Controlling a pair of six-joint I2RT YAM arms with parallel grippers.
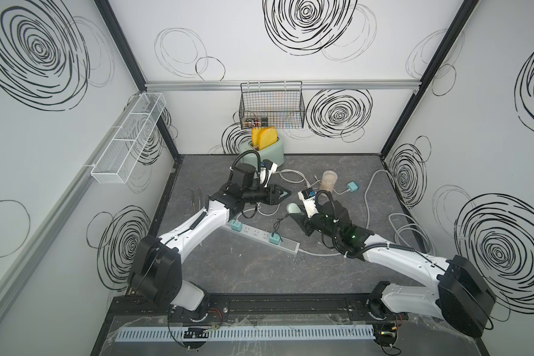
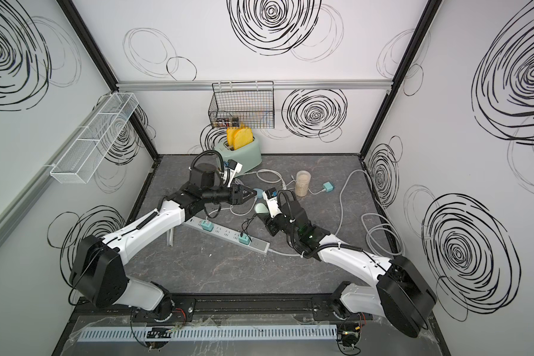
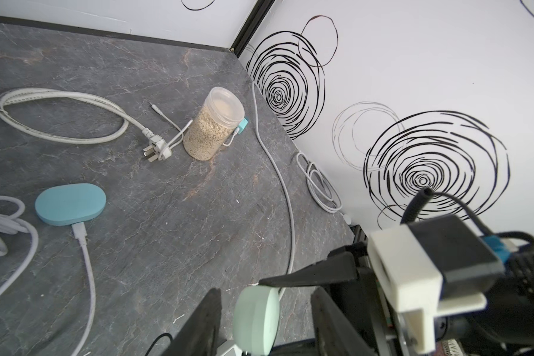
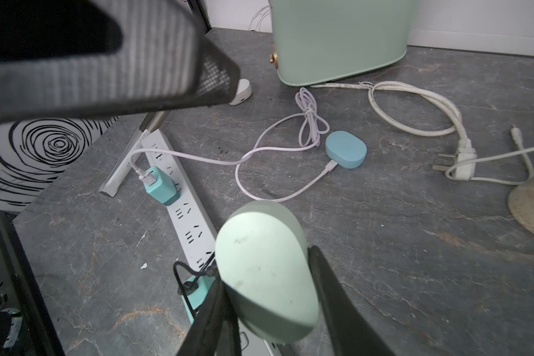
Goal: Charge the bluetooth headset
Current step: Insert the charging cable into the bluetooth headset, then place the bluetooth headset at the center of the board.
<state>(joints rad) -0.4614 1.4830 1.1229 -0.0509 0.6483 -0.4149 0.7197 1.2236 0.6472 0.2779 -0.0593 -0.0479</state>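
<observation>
Bare counter (image 1: 259,271) up front gives you passage. Mid-counter is tight: power strip (image 1: 259,234) lies diagonal, cords (image 3: 53,90) loop behind it, jar (image 1: 329,182) and toaster (image 1: 272,152) stand farther back. Right hand (image 4: 267,265), clamping mint case (image 4: 259,240), blocks the middle.

Bright, even light from overhead in both top views; white walls (image 1: 216,129) wash out a bit, no hard glare. Shadows on the dark tabletop (image 1: 259,271) are soft and faint. Wide-angle bend at the edges, esp. the corner posts (image 1: 121,46). Wrist views sharper mid-frame. Mint case (image 4: 265,271) sits close to the lens: slightly soft, w/ dull sheen.
</observation>
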